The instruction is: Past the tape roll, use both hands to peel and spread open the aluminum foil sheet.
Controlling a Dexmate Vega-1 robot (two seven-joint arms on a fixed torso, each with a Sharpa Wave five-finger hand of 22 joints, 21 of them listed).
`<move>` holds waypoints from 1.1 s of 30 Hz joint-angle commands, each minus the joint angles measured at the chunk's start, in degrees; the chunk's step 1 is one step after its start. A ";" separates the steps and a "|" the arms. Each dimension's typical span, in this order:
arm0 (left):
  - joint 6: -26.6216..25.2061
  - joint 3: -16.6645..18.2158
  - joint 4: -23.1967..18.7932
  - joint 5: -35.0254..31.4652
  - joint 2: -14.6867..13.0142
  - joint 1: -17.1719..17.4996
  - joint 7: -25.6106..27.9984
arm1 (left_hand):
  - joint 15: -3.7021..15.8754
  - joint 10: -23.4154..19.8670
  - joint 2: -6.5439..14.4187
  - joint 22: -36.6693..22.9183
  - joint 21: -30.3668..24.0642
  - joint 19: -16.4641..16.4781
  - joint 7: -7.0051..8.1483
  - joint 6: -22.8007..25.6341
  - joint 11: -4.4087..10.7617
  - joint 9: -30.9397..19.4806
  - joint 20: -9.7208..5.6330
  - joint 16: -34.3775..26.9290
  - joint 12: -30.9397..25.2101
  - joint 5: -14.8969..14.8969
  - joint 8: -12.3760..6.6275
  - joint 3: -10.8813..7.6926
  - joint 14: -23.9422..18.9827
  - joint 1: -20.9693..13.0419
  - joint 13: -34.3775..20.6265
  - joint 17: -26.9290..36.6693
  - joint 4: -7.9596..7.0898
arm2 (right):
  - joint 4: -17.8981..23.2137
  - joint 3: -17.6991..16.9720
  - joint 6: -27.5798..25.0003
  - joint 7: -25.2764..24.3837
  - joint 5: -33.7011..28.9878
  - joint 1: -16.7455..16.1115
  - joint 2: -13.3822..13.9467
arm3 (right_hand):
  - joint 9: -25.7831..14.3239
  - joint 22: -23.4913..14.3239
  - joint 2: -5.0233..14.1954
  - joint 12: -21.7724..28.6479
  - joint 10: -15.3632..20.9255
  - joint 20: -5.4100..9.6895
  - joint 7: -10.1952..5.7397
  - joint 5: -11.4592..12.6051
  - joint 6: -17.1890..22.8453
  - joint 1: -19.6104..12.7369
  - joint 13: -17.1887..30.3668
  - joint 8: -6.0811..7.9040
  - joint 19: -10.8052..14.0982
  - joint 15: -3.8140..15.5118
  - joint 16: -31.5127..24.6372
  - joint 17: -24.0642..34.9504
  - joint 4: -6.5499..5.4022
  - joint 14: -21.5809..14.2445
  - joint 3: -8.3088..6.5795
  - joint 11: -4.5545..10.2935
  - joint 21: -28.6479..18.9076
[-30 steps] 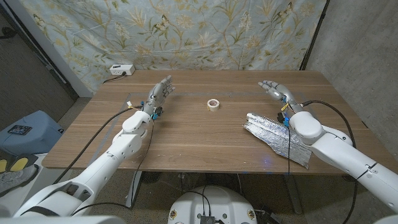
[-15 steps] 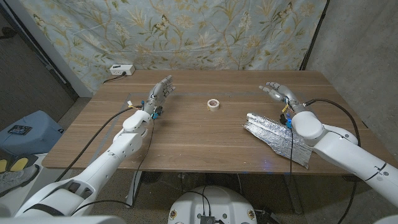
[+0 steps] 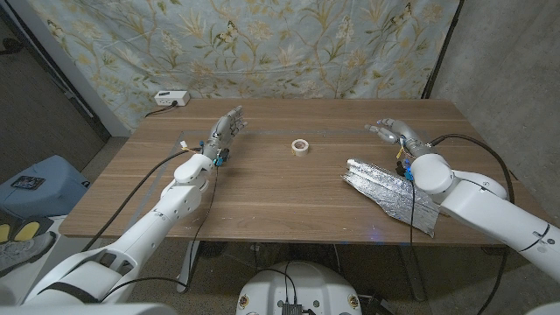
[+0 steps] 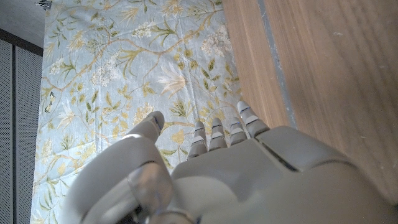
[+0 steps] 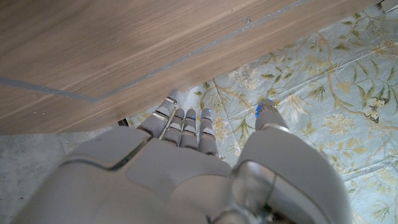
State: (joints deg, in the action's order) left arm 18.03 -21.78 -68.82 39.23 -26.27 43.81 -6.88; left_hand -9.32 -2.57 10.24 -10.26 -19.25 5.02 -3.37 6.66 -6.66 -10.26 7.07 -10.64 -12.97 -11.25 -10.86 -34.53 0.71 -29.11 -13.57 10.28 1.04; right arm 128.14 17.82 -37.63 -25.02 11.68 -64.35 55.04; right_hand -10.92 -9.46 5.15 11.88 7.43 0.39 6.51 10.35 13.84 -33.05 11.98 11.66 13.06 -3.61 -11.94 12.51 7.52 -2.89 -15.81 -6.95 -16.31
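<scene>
Foil (image 3: 391, 194) lying crumpled and mostly flat on the table's (image 3: 280, 197) right half, reaching from mid-table toward the near edge, partly under the right forearm. Tape roll (image 3: 300, 146) standing alone near the table's middle, well left of the foil. Right hand (image 3: 395, 132) held just beyond the foil's far end, fingers (image 5: 186, 127) extended and slightly apart, gripping nothing, not touching the sheet. Left hand (image 3: 225, 129) raised over the left half of the table, well apart from roll and foil, fingers (image 4: 227, 132) stretched out close together, thumb apart, empty. Flowered cloth (image 3: 262, 44) hanging behind the table, seen past the fingertips in both wrist views. White box (image 3: 171, 98) with a cable at the far left corner.
</scene>
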 commanded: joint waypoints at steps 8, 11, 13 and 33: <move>0.61 -0.23 3.54 0.03 1.23 -2.19 -1.18 | -0.36 -0.31 0.19 -0.23 0.13 0.15 0.01 0.35 -0.19 -0.19 0.20 -0.45 -0.27 -0.35 -0.04 -0.05 -0.16 -0.40 0.00 0.14 0.61 | 7.51 2.29 -13.29 0.45 -2.66 1.98 3.66 | -0.03 -0.23 -0.18 0.42 0.64 -1.38 1.47 -0.05 0.72 -2.00 -0.03 0.39 0.66 -1.48 -0.26 -0.23 1.35 -0.51 -0.42 -1.31 0.61; 0.71 -0.33 4.30 0.01 1.45 -2.64 -1.56 | -0.37 -0.31 0.21 -0.23 0.14 0.16 0.02 0.38 -0.27 -0.19 0.21 -0.45 -0.26 -0.35 -0.05 -0.04 -0.16 -0.39 0.01 0.16 0.61 | 9.09 2.22 -15.07 0.76 -2.58 1.90 4.45 | 0.00 -0.23 -0.35 0.36 0.65 -1.58 1.59 -0.01 0.75 -2.73 -0.07 0.29 0.75 -1.82 -0.20 -0.35 1.70 -0.52 -0.55 -1.38 0.92; 0.81 -0.37 4.71 -0.04 1.54 -2.90 -1.75 | -0.38 -0.33 0.21 -0.23 0.16 0.16 -0.02 0.38 -0.22 -0.20 0.22 -0.45 -0.27 -0.36 -0.04 -0.03 -0.16 -0.40 0.03 0.16 0.65 | 10.10 2.42 -16.65 1.05 -2.49 2.11 4.91 | 0.01 -0.22 -0.46 0.32 0.67 -2.09 2.09 0.02 0.62 -3.18 -0.08 0.18 1.02 -2.38 -0.23 -0.41 1.87 -0.67 -0.62 -1.72 1.04; 0.98 -0.44 6.95 0.24 2.16 -4.14 -3.14 | -0.34 -0.31 0.32 -0.24 0.32 0.24 -0.02 0.53 -0.28 -0.21 0.19 -0.48 -0.25 -0.40 -0.03 0.04 -0.18 -0.35 0.13 0.24 0.72 | 18.07 10.92 -31.82 5.50 -2.30 10.28 9.87 | -0.25 -0.24 -1.51 0.20 -0.08 -4.75 4.14 0.28 -2.04 -7.09 0.38 -0.57 0.48 -4.87 0.25 -0.60 2.69 0.56 -1.17 -3.64 2.97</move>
State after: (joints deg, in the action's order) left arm 18.77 -22.13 -63.28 39.30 -24.51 40.40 -9.25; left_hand -9.31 -2.56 10.24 -10.25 -19.25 5.01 -3.37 6.65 -6.65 -10.26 7.06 -10.64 -12.97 -11.25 -10.86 -34.53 0.72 -29.11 -13.29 10.27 1.51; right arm 142.31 24.40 -61.30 -21.59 9.56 -58.09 62.44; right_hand -10.97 -9.46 3.70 12.10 7.20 -3.66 7.89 10.35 12.56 -39.09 12.15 11.38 13.36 -7.59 -11.94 11.71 9.75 -2.42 -16.92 -9.83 -13.74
